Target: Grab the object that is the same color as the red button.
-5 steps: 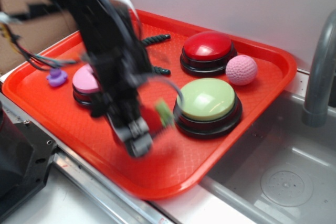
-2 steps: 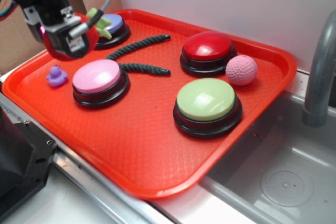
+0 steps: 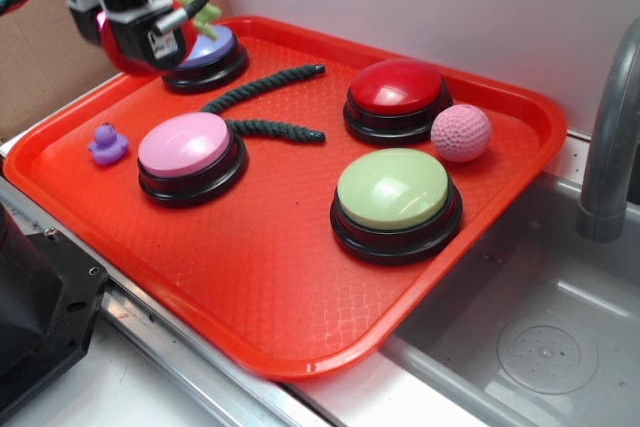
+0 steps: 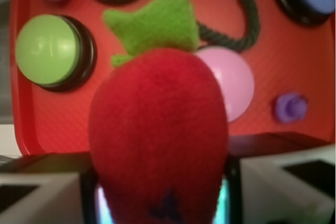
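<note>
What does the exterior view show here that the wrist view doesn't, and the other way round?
Exterior only: most of the sink, the grey faucet, the wall, and the gripper hanging above the tray's near left side.

Wrist only: the strawberry close up, clamped between the pads, green leaf pointing away.

Both: strawberry, green button, pink button, purple button, pink ball, rope, purple duck. The red button is mostly cropped in the wrist view.

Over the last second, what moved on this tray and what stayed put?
The tool, shut on the plush strawberry, lifted it off the tray near the green button and carried it up toward the tray's near left side. Buttons, pink ball, rope and duck did not move.
</note>
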You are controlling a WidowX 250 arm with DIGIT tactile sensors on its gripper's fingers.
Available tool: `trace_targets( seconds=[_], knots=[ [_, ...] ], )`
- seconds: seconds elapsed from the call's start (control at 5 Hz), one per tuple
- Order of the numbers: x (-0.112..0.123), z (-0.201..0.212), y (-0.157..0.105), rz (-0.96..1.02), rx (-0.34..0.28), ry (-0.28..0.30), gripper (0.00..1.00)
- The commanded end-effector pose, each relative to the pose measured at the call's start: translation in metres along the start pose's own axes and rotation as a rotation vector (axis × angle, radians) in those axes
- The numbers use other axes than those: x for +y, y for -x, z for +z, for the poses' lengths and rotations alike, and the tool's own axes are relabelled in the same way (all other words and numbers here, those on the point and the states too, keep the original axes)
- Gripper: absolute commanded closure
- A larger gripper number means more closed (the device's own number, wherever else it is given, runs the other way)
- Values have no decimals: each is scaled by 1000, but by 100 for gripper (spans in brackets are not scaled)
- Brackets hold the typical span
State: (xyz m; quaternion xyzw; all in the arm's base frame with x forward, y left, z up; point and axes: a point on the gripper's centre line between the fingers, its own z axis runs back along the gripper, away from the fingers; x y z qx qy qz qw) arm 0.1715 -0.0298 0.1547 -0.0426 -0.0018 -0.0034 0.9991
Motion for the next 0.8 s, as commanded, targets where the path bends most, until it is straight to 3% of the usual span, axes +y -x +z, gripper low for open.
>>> trace_targets(
  seconds=[0.0,0.6],
  knots=[
    [5,38,-12,-21,-97,-72,100],
    [9,32,-10,11,-84,-65,100]
  ],
)
